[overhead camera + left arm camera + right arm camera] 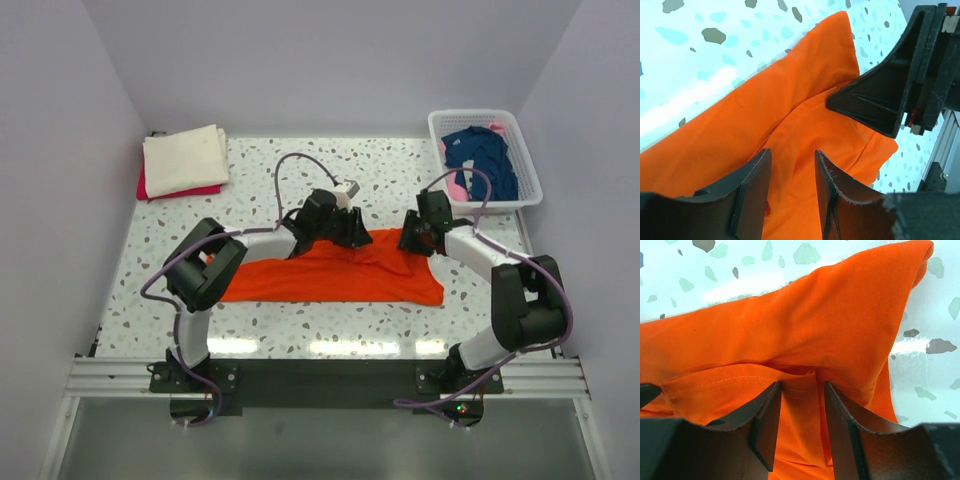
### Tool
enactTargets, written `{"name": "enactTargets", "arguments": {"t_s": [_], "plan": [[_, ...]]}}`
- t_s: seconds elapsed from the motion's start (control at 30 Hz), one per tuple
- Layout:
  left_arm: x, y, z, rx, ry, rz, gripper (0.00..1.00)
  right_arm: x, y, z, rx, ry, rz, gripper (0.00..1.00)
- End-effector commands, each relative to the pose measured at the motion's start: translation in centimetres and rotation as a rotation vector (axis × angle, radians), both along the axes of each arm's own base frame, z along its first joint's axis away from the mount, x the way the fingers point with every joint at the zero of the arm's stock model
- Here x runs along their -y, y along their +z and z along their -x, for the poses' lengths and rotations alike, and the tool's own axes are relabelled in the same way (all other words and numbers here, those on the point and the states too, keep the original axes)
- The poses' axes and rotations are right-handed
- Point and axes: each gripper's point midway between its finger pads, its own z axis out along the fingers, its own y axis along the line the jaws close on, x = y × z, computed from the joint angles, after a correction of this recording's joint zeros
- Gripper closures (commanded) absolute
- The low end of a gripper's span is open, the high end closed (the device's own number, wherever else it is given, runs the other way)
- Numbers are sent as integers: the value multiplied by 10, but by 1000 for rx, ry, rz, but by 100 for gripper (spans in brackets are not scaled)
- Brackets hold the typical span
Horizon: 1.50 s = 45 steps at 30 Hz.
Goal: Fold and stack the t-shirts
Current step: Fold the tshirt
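Orange t-shirt (330, 275) is spread across the bench (300, 180). Left pincer (791, 155) and right pincer (802, 387) are seen parted over its rumpled edge, cloth unclamped.

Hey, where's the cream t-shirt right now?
In the top view, the cream t-shirt lies folded at the far left corner of the table, on the red one, opposite the white basket at far right.

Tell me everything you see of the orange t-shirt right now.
The orange t-shirt is soft, bright cloth lying on the speckled table, folded into a long band, flat at its left end, rumpled toward the right. A stitched hem shows. The left tool and right tool sit on its far edge, jaws apart over raised folds.
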Motion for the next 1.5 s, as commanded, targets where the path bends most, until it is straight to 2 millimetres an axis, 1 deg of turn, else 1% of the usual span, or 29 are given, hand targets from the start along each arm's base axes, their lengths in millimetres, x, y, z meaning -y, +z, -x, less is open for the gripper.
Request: {"name": "enactTargets", "arguments": {"t_s": [0.0,0.1,0.2,0.23,0.33,0.47,0.53,0.57,0.63,0.7,0.77,0.9,1.0,1.17,1.23,1.27,1.3,1.33,1.4,1.43,1.47], "plan": [[5,-3,-8,26,-4,-21,55,-3,13,-17,62,3,-10,57],[4,-6,-9,27,1,-32,55,-5,13,-16,65,7,-22,60],[-1,-10,-10,25,17,-57,55,-8,13,-14,65,15,-39,66],[-1,-11,-9,24,15,-60,55,-9,16,-13,73,15,-46,70],[-4,-13,-11,28,29,-75,55,-9,19,-12,83,13,-53,75],[-4,-15,-10,30,29,-84,54,-9,24,-10,93,10,-58,85],[-5,-17,-9,29,33,-97,54,-9,26,-10,97,12,-60,88],[-6,-16,-9,31,34,-99,51,-12,28,-8,97,22,-75,90],[-6,-16,-9,35,37,-107,50,-13,29,-6,97,28,-81,92],[-6,-17,-8,36,34,-109,50,-13,34,-4,109,29,-87,94],[-5,-16,-8,39,34,-113,50,-12,36,0,111,28,-89,94],[-3,-16,-5,37,25,-111,51,-13,46,7,135,35,-105,95],[0,-13,-1,38,11,-97,54,-14,46,14,133,39,-107,95],[2,-2,5,47,0,-52,68,-12,46,24,136,39,-100,95],[1,-1,10,45,-7,-42,72,-11,44,28,131,38,-101,95],[2,5,11,53,-12,-27,74,-12,44,29,132,39,-103,95],[2,5,13,52,-16,-26,76,-11,42,31,129,40,-100,95],[0,3,15,48,-15,-30,79,-11,42,32,131,38,-100,95],[-2,6,18,54,-14,-24,82,-11,41,35,128,38,-99,95],[-5,2,21,47,-15,-31,83,-11,38,37,123,38,-99,95],[-6,5,22,52,-13,-23,84,-11,39,38,123,36,-99,95]]}}
